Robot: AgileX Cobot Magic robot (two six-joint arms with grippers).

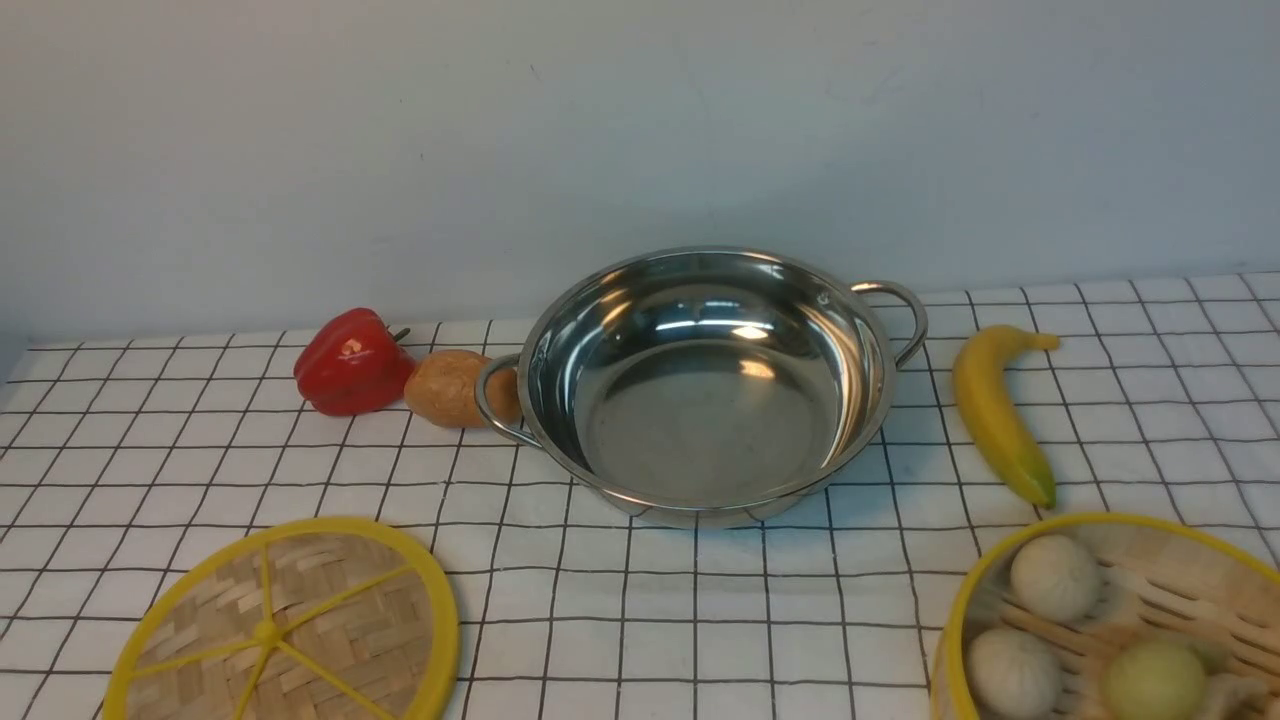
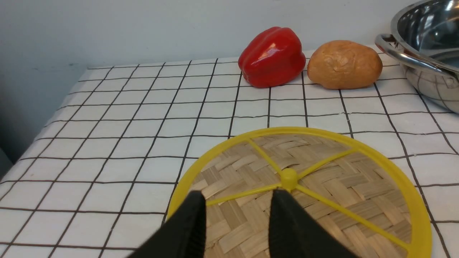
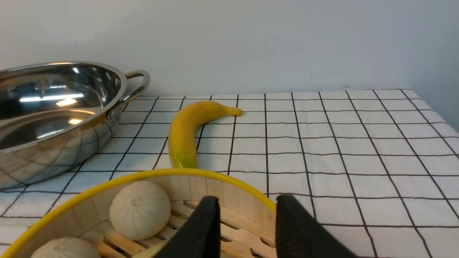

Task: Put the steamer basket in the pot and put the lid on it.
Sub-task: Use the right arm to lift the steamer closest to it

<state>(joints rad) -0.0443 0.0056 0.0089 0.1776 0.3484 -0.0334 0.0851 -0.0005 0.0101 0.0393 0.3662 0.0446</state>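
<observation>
Centrally, pot [image 1: 705, 400] mouth-up, handles left-right, lid [image 1: 330, 620] flat, steamer basket [image 1: 1100, 518] upright, left jaws, right jaws parted, empty.

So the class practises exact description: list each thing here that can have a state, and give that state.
pot: upright, empty, uncovered.
steamer basket: on the cloth, outside the pot, uncovered, holding buns.
lid: flat on the cloth, off the steamer basket.
left gripper: open, over the lid, holding nothing.
right gripper: open, over the steamer basket, holding nothing.
banana: unpeeled, lying beside the pot.
</observation>
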